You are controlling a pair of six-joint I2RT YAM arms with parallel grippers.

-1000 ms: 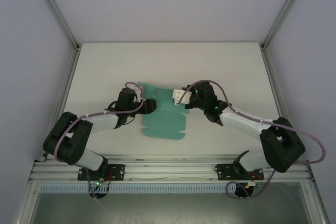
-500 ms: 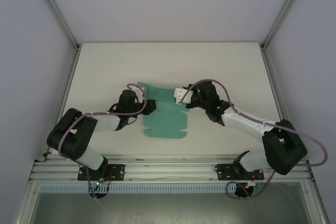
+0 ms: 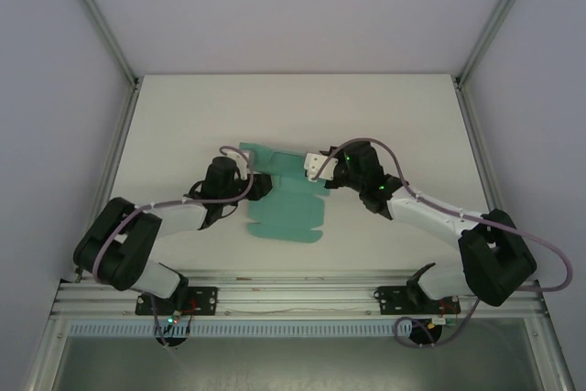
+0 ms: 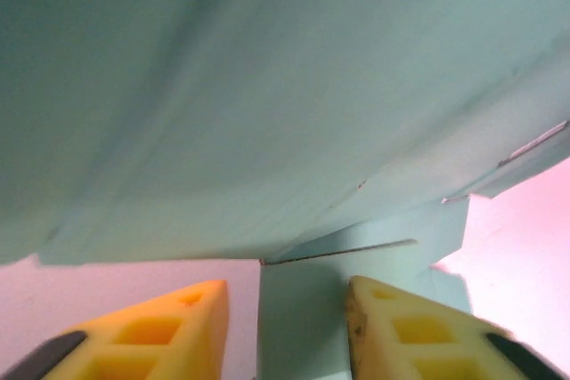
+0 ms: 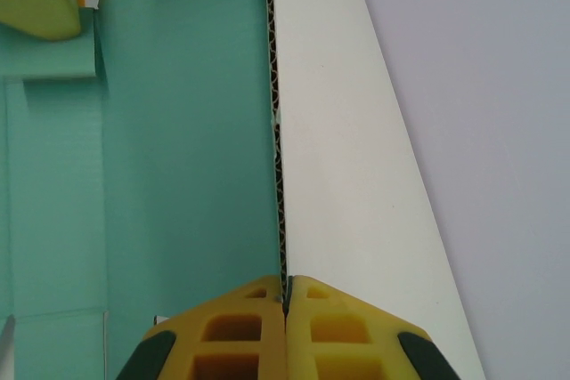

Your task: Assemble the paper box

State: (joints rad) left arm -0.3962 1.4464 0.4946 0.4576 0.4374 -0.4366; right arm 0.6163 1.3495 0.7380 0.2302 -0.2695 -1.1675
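The paper box (image 3: pixel 286 212) is a teal die-cut sheet lying mostly flat at mid-table, its far part raised between the arms. My right gripper (image 3: pixel 316 168) is shut on the sheet's right edge. In the right wrist view its fingertips (image 5: pixel 285 295) pinch the corrugated edge, with the teal face (image 5: pixel 178 175) to the left and the white tabletop (image 5: pixel 347 175) to the right. My left gripper (image 3: pixel 264 186) is at the sheet's left side, open. In the left wrist view a teal flap (image 4: pixel 303 309) lies between its yellow fingers (image 4: pixel 151 335), under a raised panel (image 4: pixel 267 86).
The white table (image 3: pixel 183 116) has free room behind and on both sides of the sheet. Grey enclosure walls and an aluminium frame (image 3: pixel 114 144) border it. The rail with the arm bases (image 3: pixel 293 295) runs along the near edge.
The sheet's far left flap has shifted slightly and the left arm has adjusted a little beside it. The right gripper has kept its hold in nearly the same place.
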